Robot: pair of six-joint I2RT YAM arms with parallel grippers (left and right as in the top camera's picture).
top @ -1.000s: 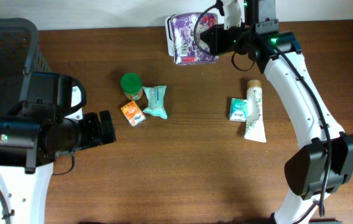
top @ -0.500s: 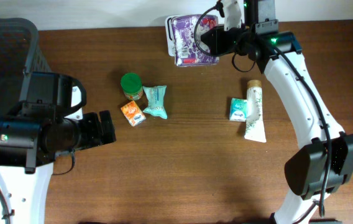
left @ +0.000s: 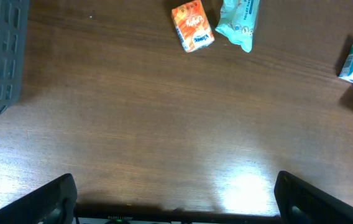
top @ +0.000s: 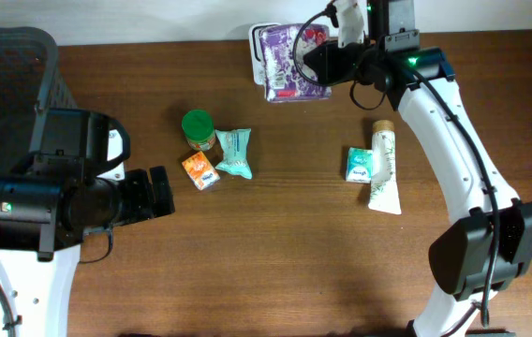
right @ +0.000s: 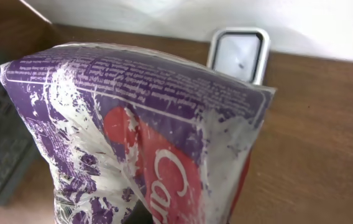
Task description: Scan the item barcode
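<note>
**A:** Start with the big things.

**B:** A brown wooden table [top: 275, 253], with a dark mesh basket [top: 4, 75] at its far left corner. Both arms are over the table.

**A:** And the item to scan?

**B:** It's a purple bag [top: 283, 56] with red and white print, crinkled plastic, at the far edge. The right gripper [top: 315, 58] is clamped shut on the bag's right side. In the right wrist view the bag fills the frame, and a white-framed scanner [right: 238, 53] shows just past its top edge (I can't tell whether they touch).

**A:** The left gripper [left: 176, 199]?

**B:** Its jaws are spread wide with nothing between them, and it hangs high over bare wood near the left side.

**A:** The smaller things?

**B:** A white toothpaste tube [top: 384, 170] lies right of centre, with a small teal box [top: 359, 164] against its left side. Left of centre there's a teal packet [top: 235, 153], a green-lidded jar [top: 198, 129] and an orange box [top: 200, 171], all clustered close together.
</note>
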